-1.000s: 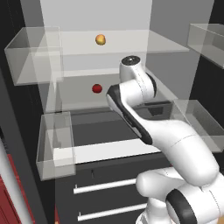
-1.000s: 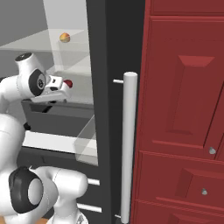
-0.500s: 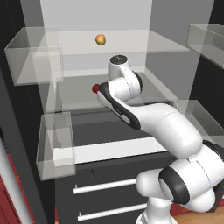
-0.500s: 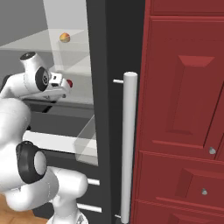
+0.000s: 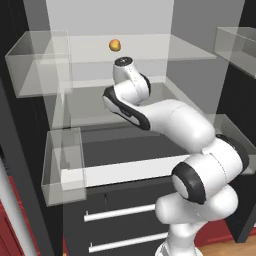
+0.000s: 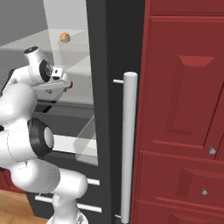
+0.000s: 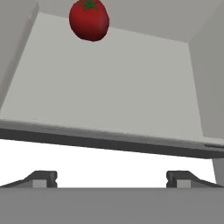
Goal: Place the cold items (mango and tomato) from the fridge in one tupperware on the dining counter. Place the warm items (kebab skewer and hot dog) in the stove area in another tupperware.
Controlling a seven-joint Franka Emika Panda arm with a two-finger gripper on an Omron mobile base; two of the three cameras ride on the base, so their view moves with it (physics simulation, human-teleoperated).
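Observation:
A red tomato (image 7: 89, 19) with a green stem lies at the back of the pale middle fridge shelf (image 7: 109, 96), ahead of my gripper (image 7: 111, 177) and a little to its left. The gripper is open, its two dark fingertips (image 7: 41, 177) set wide apart with nothing between them, just short of the shelf's front edge. From the right base view the gripper (image 6: 65, 83) reaches into the fridge, and a sliver of the tomato (image 6: 71, 84) peeks out beside it. An orange mango (image 5: 114, 45) rests on the shelf above, seen also as mango (image 6: 64, 37).
The fridge stands open. Clear door bins hang at the left (image 5: 62, 165) and upper left (image 5: 37, 62), another at the upper right (image 5: 235, 42). Drawers with white handles (image 5: 120, 212) lie below. A tall grey door handle (image 6: 128, 144) and red cabinets (image 6: 183, 109) stand to the right.
The arm has swung further into the fridge at the middle shelf and now covers the tomato in the left base view. The jaws stay open; mango and tomato have not moved.

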